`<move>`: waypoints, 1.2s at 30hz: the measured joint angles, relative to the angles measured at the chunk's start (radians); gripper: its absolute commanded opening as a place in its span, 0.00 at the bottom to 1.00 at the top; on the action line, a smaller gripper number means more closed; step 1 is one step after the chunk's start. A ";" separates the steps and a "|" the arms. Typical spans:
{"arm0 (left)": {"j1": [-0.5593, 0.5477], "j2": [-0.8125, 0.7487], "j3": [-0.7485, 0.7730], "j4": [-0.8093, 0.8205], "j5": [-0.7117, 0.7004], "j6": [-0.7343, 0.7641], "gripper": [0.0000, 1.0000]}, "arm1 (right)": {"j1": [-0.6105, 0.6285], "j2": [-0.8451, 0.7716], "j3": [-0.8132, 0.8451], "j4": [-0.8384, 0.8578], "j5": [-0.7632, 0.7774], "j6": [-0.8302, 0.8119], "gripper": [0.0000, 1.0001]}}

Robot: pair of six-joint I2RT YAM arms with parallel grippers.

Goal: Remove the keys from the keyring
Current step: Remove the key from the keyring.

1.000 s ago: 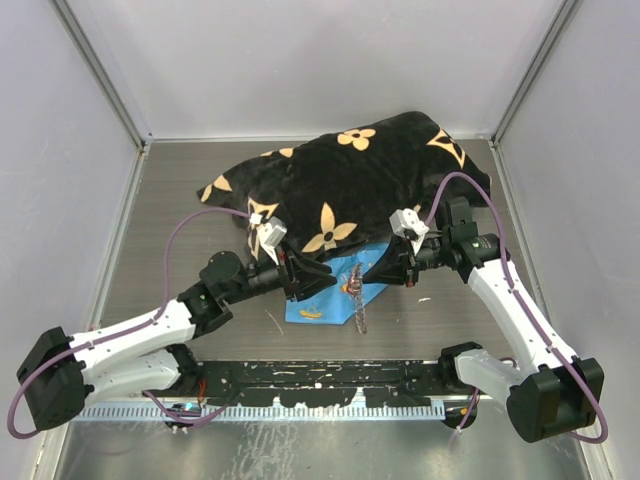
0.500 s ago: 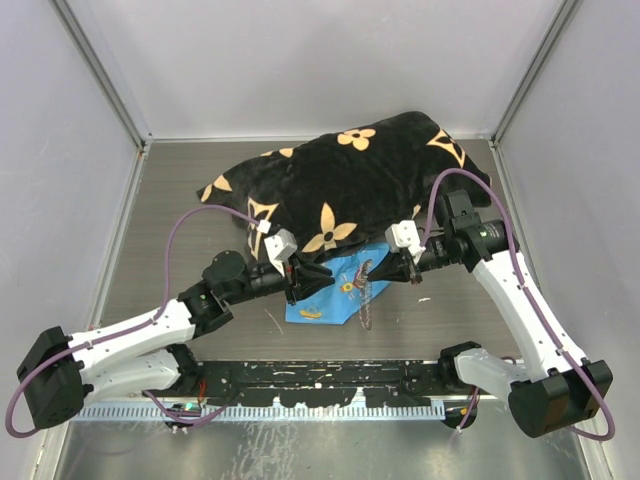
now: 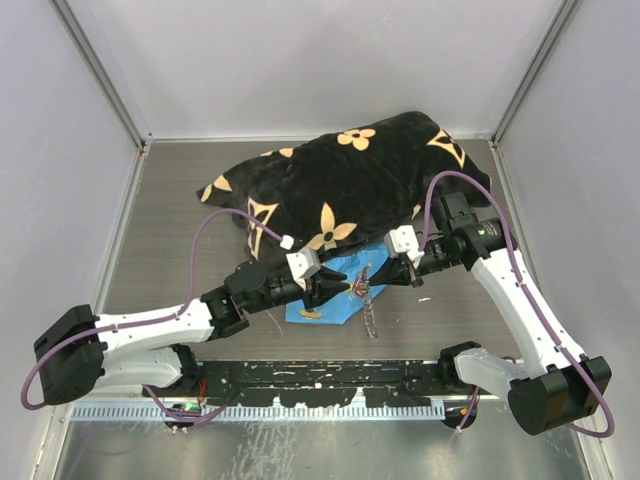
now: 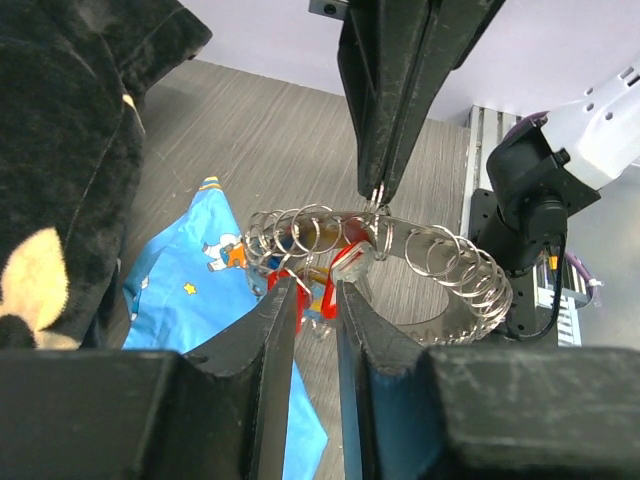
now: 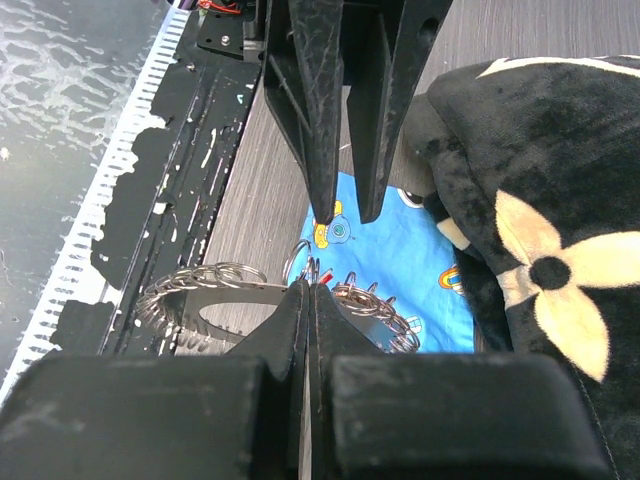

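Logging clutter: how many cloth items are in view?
2: a black flower-patterned blanket at the back, a small blue cloth just in front of it. Others could hide beneath the blanket.

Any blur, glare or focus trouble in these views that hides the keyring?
Left wrist: keyring sharp, left gripper soft up close. Right wrist: right gripper blurred up close, glare on the metal sheet at left. Top external: evenly lit, sharp, but keyring tiny.

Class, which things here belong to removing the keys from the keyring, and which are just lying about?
Job: keyring, keys, left hand, right hand.
Lying about: blue cartoon-print cloth, black flowered blanket.
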 measured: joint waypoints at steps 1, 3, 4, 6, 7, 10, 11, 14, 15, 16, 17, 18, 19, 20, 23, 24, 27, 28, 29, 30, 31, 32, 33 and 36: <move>-0.007 0.010 0.000 0.010 -0.005 0.006 0.24 | 0.000 0.000 0.000 -0.001 0.000 -0.001 0.01; -0.016 0.021 0.000 0.025 -0.011 0.018 0.24 | 0.000 0.000 0.000 -0.001 0.000 -0.002 0.01; -0.020 0.025 0.000 0.032 -0.013 0.024 0.24 | 0.000 0.000 0.000 -0.002 0.000 -0.002 0.01; -0.027 0.029 0.000 0.042 -0.015 0.030 0.25 | 0.000 0.000 0.000 -0.003 0.000 -0.002 0.01; -0.029 0.031 0.000 0.048 -0.016 0.032 0.25 | 0.000 0.000 0.000 -0.003 0.000 -0.002 0.01; -0.037 0.041 0.000 0.070 -0.022 0.038 0.25 | 0.000 0.000 0.000 -0.003 -0.001 -0.002 0.01; -0.040 0.045 0.000 0.077 -0.023 0.040 0.25 | 0.000 0.000 0.000 -0.003 -0.001 -0.002 0.01; -0.050 0.059 0.000 0.095 -0.028 0.046 0.25 | 0.000 0.000 0.000 -0.003 -0.001 -0.002 0.01; -0.053 0.064 0.000 0.098 -0.031 0.048 0.25 | 0.000 0.000 0.000 -0.003 -0.001 -0.002 0.01; -0.056 0.068 0.000 0.101 -0.031 0.048 0.25 | 0.000 0.000 0.000 -0.003 -0.002 -0.002 0.01; -0.059 0.071 0.000 0.102 -0.034 0.048 0.25 | 0.000 0.000 0.000 -0.003 -0.002 -0.002 0.01; -0.063 0.074 0.000 0.105 -0.036 0.049 0.25 | 0.000 0.000 0.000 -0.003 -0.002 -0.002 0.01; -0.066 0.076 0.000 0.106 -0.039 0.049 0.25 | 0.000 0.000 0.000 -0.003 -0.002 -0.002 0.01; -0.069 0.077 0.000 0.108 -0.040 0.050 0.25 | 0.000 0.000 0.000 -0.003 -0.003 -0.002 0.01; -0.078 0.080 0.000 0.118 -0.043 0.049 0.26 | 0.000 0.000 0.000 -0.003 -0.005 -0.002 0.01; -0.081 0.082 0.000 0.124 -0.046 0.049 0.26 | 0.000 0.000 0.000 -0.003 -0.005 -0.002 0.01; -0.090 0.089 0.000 0.141 -0.053 0.048 0.26 | 0.000 0.000 0.000 -0.003 -0.005 -0.002 0.01; -0.092 0.090 0.000 0.145 -0.056 0.048 0.26 | 0.000 0.000 0.000 -0.003 -0.005 -0.002 0.01; -0.093 0.092 0.000 0.150 -0.059 0.048 0.26 | 0.000 0.000 0.000 -0.003 -0.006 -0.002 0.01; -0.096 0.093 0.000 0.154 -0.061 0.048 0.26 | 0.000 0.000 0.000 -0.003 -0.006 -0.002 0.01; -0.098 0.093 0.000 0.156 -0.065 0.048 0.26 | 0.000 0.000 -0.001 -0.003 -0.007 -0.002 0.01; -0.100 0.093 0.000 0.157 -0.067 0.048 0.27 | 0.000 0.000 -0.001 -0.003 -0.008 -0.002 0.01; -0.102 0.093 0.000 0.159 -0.068 0.048 0.27 | 0.000 0.000 -0.002 -0.003 -0.008 -0.002 0.01; -0.108 0.097 0.000 0.162 -0.074 0.048 0.28 | 0.000 0.000 -0.005 -0.003 -0.008 -0.002 0.01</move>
